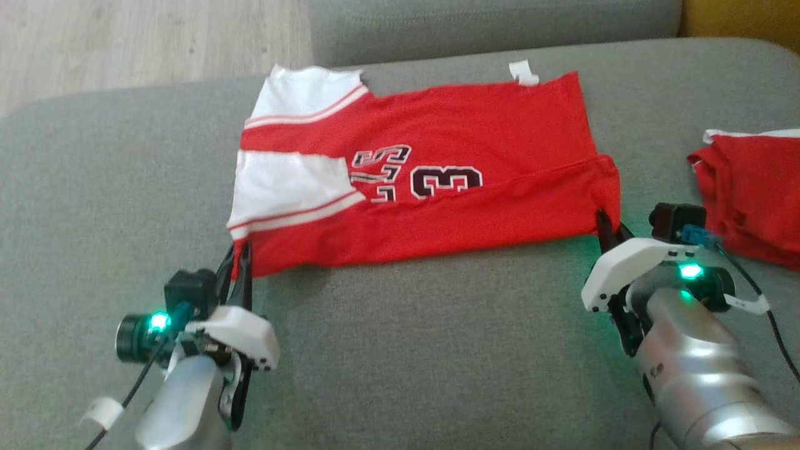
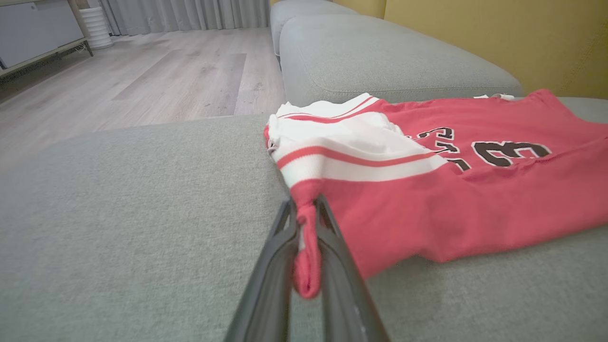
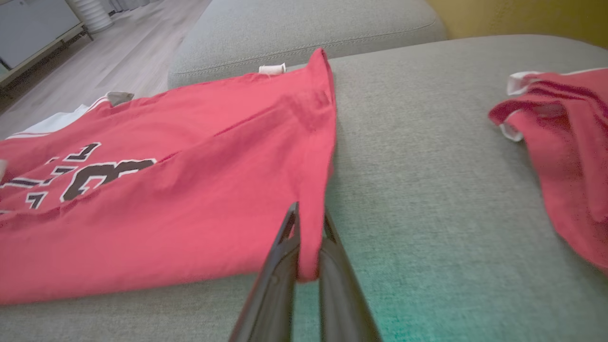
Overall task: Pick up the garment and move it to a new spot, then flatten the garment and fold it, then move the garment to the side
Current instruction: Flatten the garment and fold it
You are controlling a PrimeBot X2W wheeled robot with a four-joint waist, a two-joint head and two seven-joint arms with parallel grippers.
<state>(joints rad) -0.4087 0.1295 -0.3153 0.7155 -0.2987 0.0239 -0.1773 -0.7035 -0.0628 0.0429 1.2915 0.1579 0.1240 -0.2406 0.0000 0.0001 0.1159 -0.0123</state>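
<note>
While the red and white garment (image 1: 437, 187) lies partly folded on the grey sofa cushion (image 1: 406, 350) with its number facing up, the left gripper (image 1: 241, 256) is closed on the near corner at the white-striped end, red cloth bunched between its two dark fingers. The right gripper (image 1: 611, 228) pinches the near corner at the plain red end. A second red garment (image 1: 756, 194) lies crumpled, well apart on the robot's right.

Two garments, a jersey (image 1: 500, 137) and a crumpled bundle (image 1: 756, 187); left fingers (image 1: 245, 281) and right fingers (image 1: 604, 230), two pairs
</note>
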